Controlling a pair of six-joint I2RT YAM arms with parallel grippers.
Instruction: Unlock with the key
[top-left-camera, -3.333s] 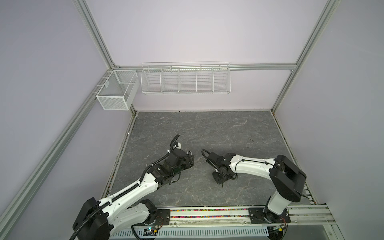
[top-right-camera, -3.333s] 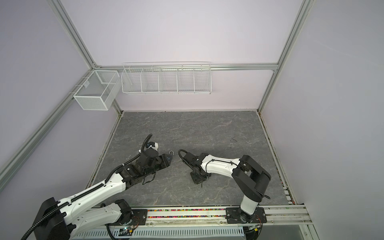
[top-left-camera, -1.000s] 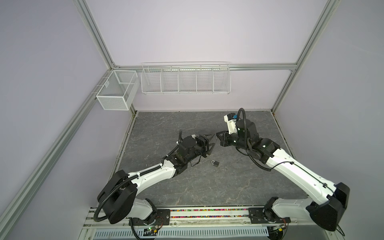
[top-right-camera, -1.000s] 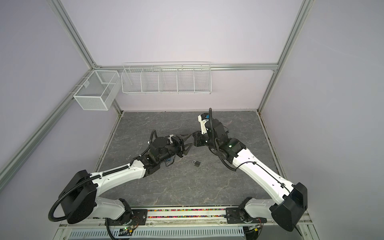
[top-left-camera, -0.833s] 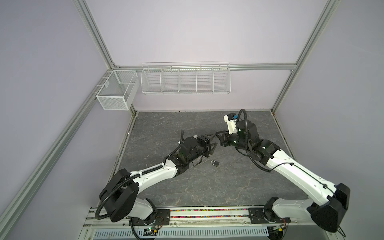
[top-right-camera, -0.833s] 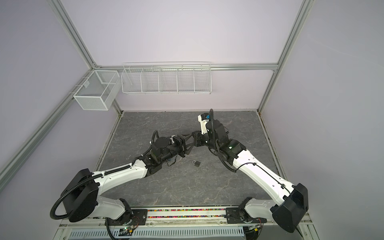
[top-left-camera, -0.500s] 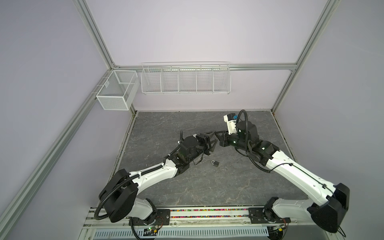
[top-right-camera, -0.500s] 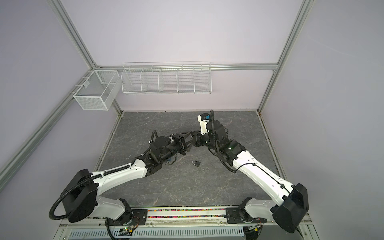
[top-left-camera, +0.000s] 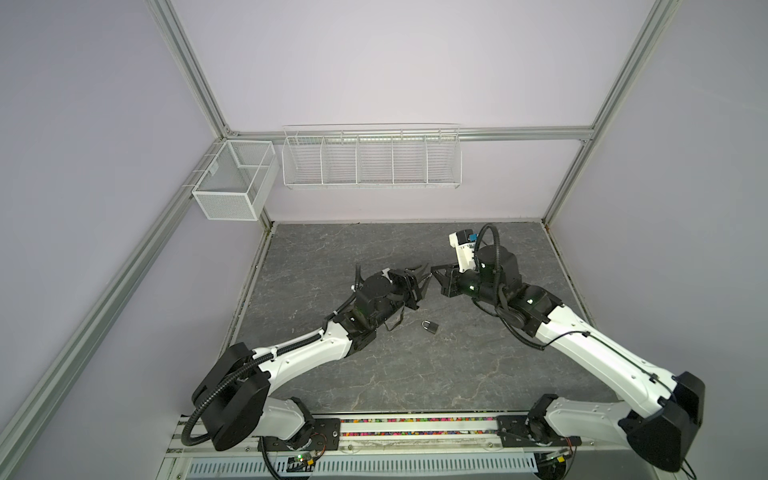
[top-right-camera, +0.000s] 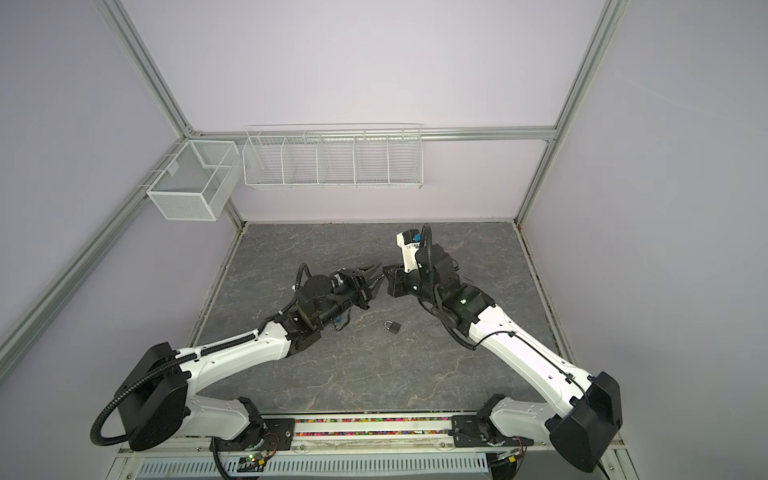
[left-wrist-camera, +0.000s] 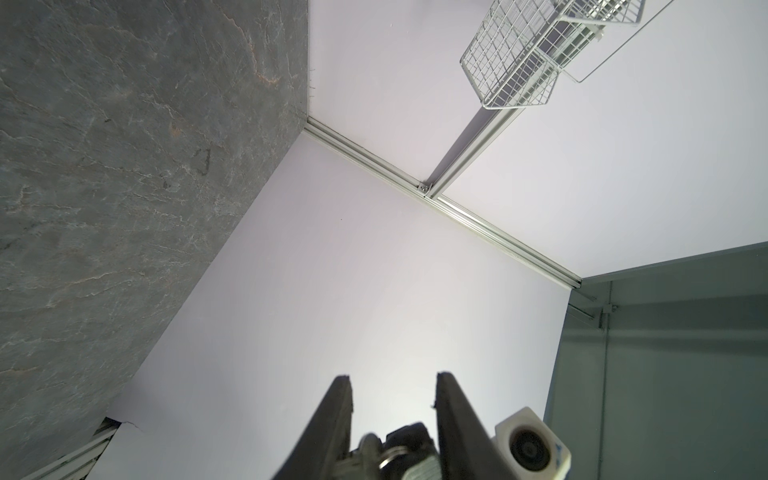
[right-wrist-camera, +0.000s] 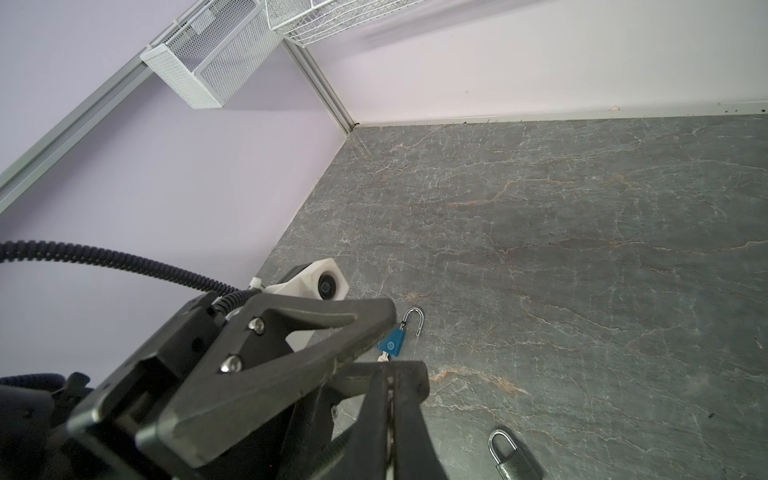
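Observation:
My right gripper (right-wrist-camera: 390, 371) is shut on the key, a thin silver sliver between its jaws. In the left wrist view the key (left-wrist-camera: 374, 455) and its ring show at that gripper's black tip. My left gripper (left-wrist-camera: 394, 378) faces it tip to tip above the floor, open, its fingers (right-wrist-camera: 316, 328) straddling the right tip and the key. In both top views the two grippers (top-left-camera: 420, 276) (top-left-camera: 435, 274) meet mid-floor. A dark padlock (top-left-camera: 430, 327) (top-right-camera: 392, 327) (right-wrist-camera: 513, 457) with its shackle shut lies on the floor just in front of them.
A blue padlock (right-wrist-camera: 392, 341) with its shackle swung open and a key in it lies on the grey stone floor (top-left-camera: 415, 374) under the left arm. White wire baskets (top-left-camera: 372, 160) (top-left-camera: 232, 183) hang on the back and left walls.
Since three seconds ago both arms have moved back from the front to meet mid-floor. Over the last second the left jaws have narrowed around the right gripper's tip.

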